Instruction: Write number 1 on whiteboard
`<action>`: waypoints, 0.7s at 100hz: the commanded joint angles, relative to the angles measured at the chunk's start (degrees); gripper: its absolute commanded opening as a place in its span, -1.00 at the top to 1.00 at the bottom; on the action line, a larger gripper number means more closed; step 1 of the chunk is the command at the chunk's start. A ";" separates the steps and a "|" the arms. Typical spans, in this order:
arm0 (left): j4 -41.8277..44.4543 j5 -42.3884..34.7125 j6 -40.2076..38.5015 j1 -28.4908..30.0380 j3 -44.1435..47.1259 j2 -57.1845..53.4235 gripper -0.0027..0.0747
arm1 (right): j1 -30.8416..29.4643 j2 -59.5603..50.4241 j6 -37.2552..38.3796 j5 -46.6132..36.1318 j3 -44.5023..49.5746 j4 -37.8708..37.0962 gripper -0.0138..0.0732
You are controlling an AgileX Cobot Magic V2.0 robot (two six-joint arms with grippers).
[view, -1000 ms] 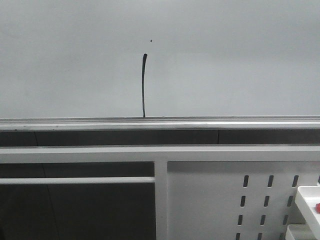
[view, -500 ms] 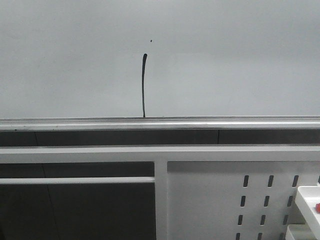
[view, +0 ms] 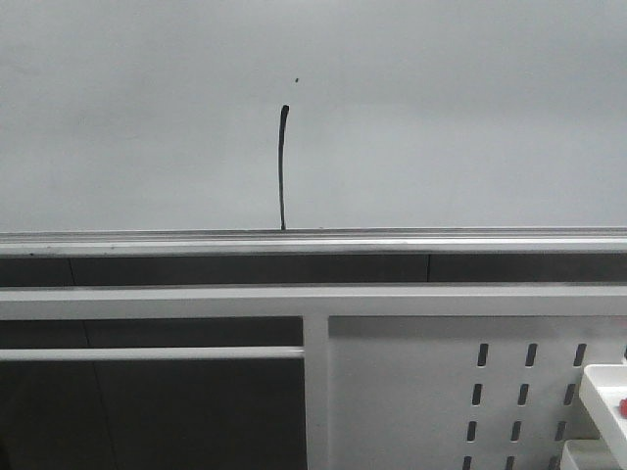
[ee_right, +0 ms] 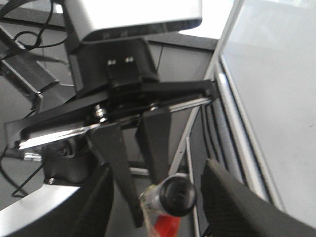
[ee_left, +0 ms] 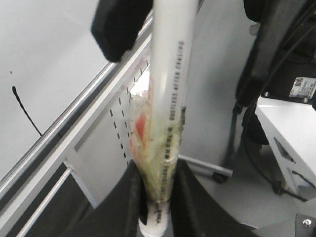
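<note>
The large, glossy, pale grey-white whiteboard (view: 441, 117) fills the upper half of the front view, smooth and flat, with a ribbed silver metal rail (view: 470, 240) running along its lower edge. Below it, to the right, stands a white perforated metal panel (view: 411, 392) with rows of short vertical slots.

Neither arm appears in the front view. In the left wrist view the left gripper (ee_left: 157, 207) reaches toward the rail, its black fingers (ee_left: 129, 202) closed tightly on a long white marker pen (ee_left: 170, 84); crinkled clear tape and a red blob wrap the barrel, and a black cap tops it. In the right wrist view the right gripper (ee_right: 155, 197) has its dark, rounded fingers spread wide with nothing clamped between them.

The number 1 (view: 282, 166), a thin black, slightly curved matte stroke, stands near the board's middle, its foot touching the rail, with a tiny black dot (view: 297, 80) just above.
</note>
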 commanded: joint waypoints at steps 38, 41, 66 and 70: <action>-14.33 -20.01 1.58 -0.32 5.11 2.77 0.98 | -12.70 -16.24 4.79 -0.99 5.44 0.63 0.86; -15.72 -20.82 2.82 -0.32 5.11 3.57 0.98 | -13.11 -17.47 4.77 -0.99 7.21 0.63 0.84; -39.84 -26.70 26.85 -1.72 5.20 14.44 0.98 | -13.52 -28.96 4.88 -5.61 19.02 2.48 0.84; -45.98 -27.21 32.59 -2.93 5.20 15.93 0.98 | -13.52 -30.21 4.88 -7.29 20.60 3.25 0.84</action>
